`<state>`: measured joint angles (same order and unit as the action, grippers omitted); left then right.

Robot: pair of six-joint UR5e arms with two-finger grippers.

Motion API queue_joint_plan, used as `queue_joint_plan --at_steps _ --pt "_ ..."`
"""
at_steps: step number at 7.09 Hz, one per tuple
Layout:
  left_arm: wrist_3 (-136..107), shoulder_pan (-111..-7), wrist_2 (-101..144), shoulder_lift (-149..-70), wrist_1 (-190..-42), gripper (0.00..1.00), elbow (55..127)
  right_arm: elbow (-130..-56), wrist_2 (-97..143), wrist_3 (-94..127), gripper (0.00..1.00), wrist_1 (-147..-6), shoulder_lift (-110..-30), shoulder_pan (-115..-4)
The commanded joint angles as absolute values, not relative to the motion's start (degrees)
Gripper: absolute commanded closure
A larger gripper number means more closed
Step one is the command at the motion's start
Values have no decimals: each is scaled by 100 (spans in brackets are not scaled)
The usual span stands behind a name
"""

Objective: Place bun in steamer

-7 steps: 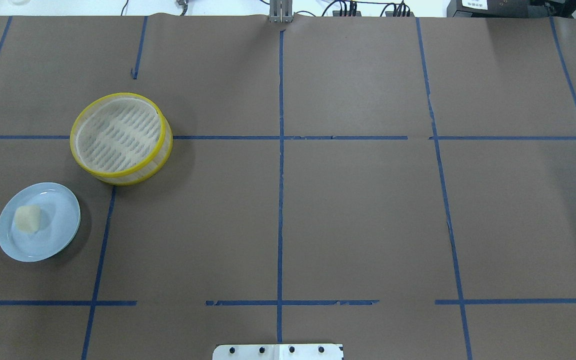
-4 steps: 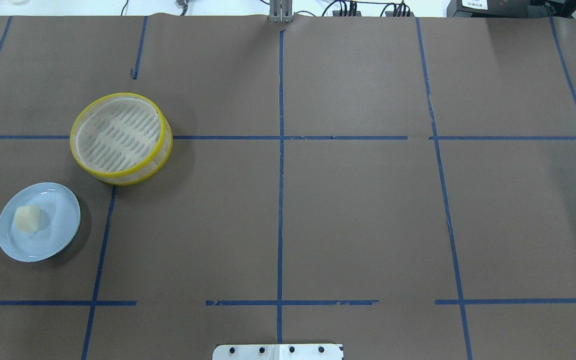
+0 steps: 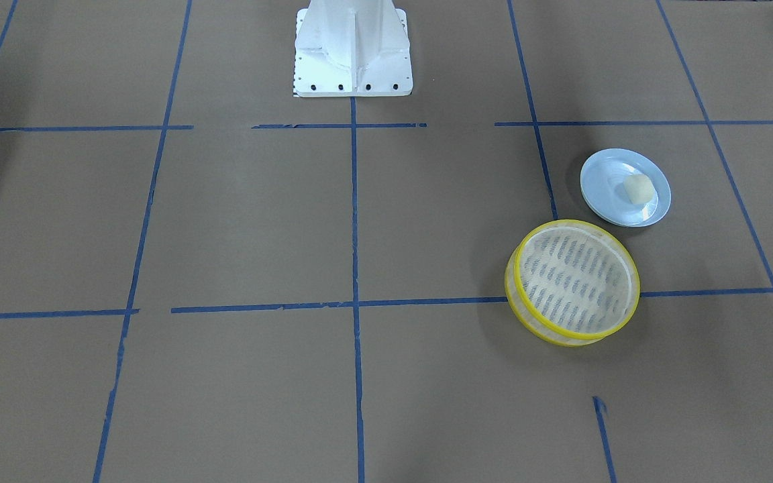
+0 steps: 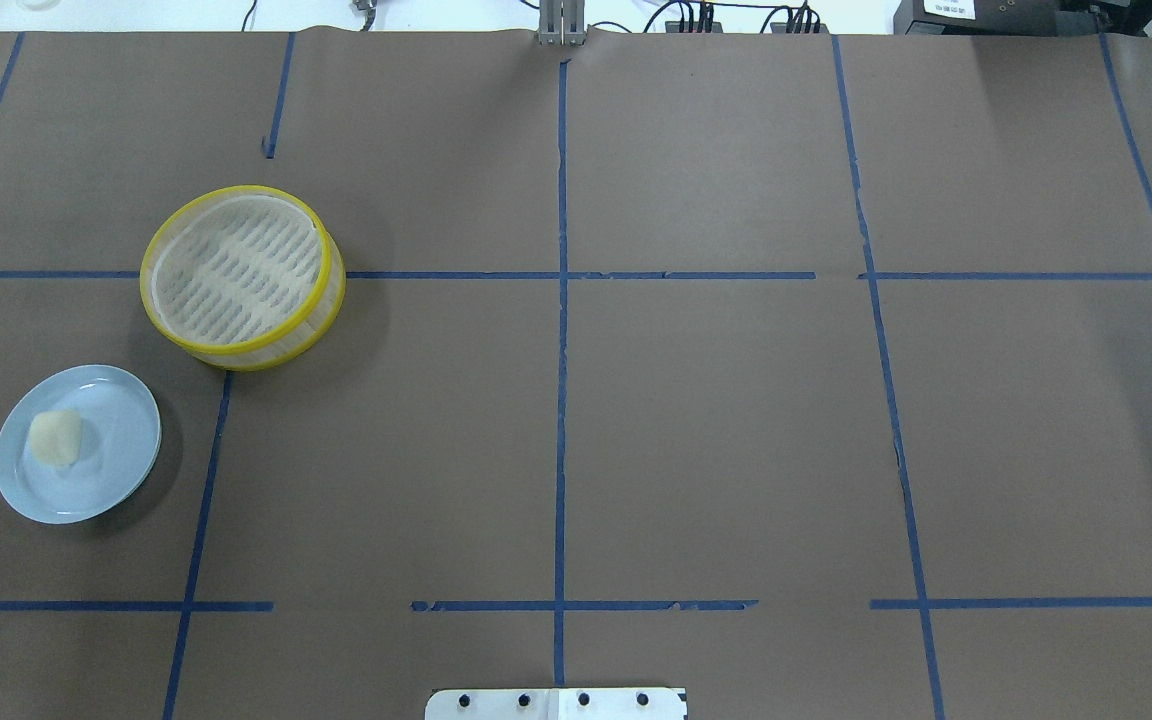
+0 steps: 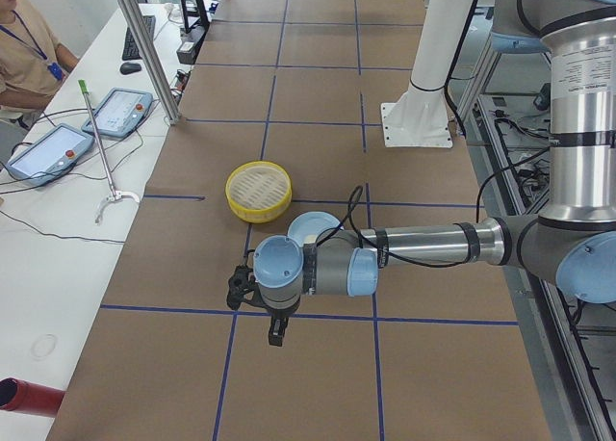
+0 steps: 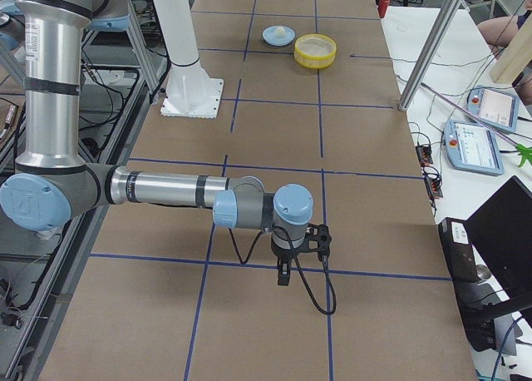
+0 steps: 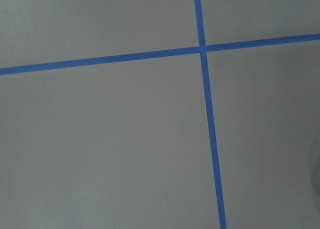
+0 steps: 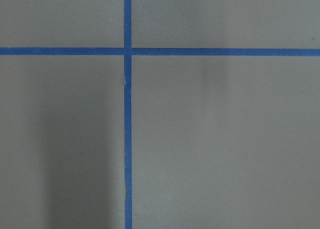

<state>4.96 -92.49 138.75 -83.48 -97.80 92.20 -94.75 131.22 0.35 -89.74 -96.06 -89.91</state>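
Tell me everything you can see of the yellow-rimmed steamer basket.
The round, shallow steamer basket has bright yellow top and bottom rims, translucent pale walls and a slotted whitish floor; it looks like plastic. It stands upright, lidless and empty, on the brown paper table cover, across a blue tape line, on the robot's left side. The pale blue plate holding the cream-white bun lies close by, not touching.

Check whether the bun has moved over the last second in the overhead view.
No. The bun lies at the same spot on the pale blue plate, equally far from the yellow-rimmed steamer.
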Motion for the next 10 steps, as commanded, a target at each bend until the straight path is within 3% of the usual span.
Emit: queue_joint_plan --at_steps 1,3,5,10 --pt "-1806 -8208 13870 -8323 -11380 0 9237 -9475 13122 35 0 -8974 -9606 -8991" --pt "-4115 -7133 13301 -8306 -12224 0 9656 -9475 13122 35 0 -8974 -9606 -8991" --pt "-5329 -6421 13211 -8314 -11955 1 10175 -9475 13122 35 0 -8974 -9598 -8991" --pt "-5616 -5547 12727 -8314 -11900 7 10064 -9475 13122 35 0 -8974 -9606 -8991"
